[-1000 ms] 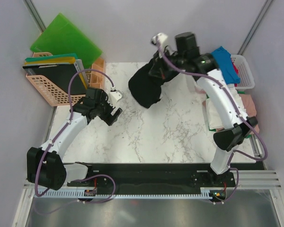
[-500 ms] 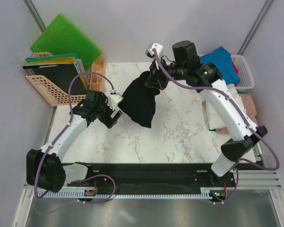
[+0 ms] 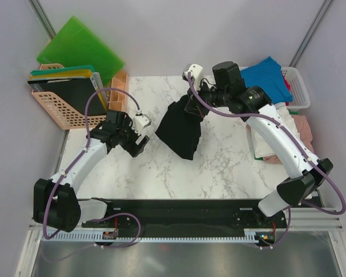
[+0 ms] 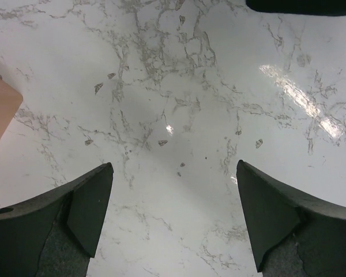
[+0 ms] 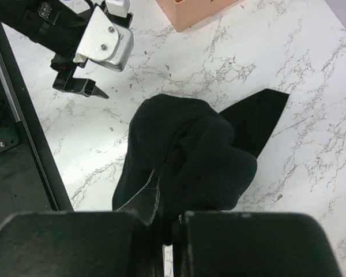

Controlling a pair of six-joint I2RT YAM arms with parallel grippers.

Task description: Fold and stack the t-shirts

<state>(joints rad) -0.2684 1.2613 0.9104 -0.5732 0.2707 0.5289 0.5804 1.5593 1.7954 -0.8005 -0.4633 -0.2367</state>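
A: How is the step in hand best done?

B: Over the near-left part of the tabletop (image 3: 219,167) the left pincer (image 3: 139,141) is held wide apart with nothing in it; only bare marble is seen between its fingers. Above the tabletop's middle the black t-shirt (image 3: 181,130) is hung in a bunch from the right pincer (image 3: 191,105), whose jaws are pressed together on a fold of the cloth. It is judged that the shirt should be lowered and drawn out flat. A free hem or corner should be taken by the left pincer, so that the cloth is spread before any fold is made. Whether the shirt's lower corner is already rested on the tabletop cannot be told.

A: And the other shirts?

B: A blue t-shirt (image 3: 268,75) is heaped at the tabletop's far-right corner, not yet folded.

A: What is changed from a second ago?

B: In the earlier picture the black t-shirt is seen bunched close to the tabletop's far edge. Now it is brought toward the middle and is let hang longer. The left pincer is found almost where it was, and just as wide.
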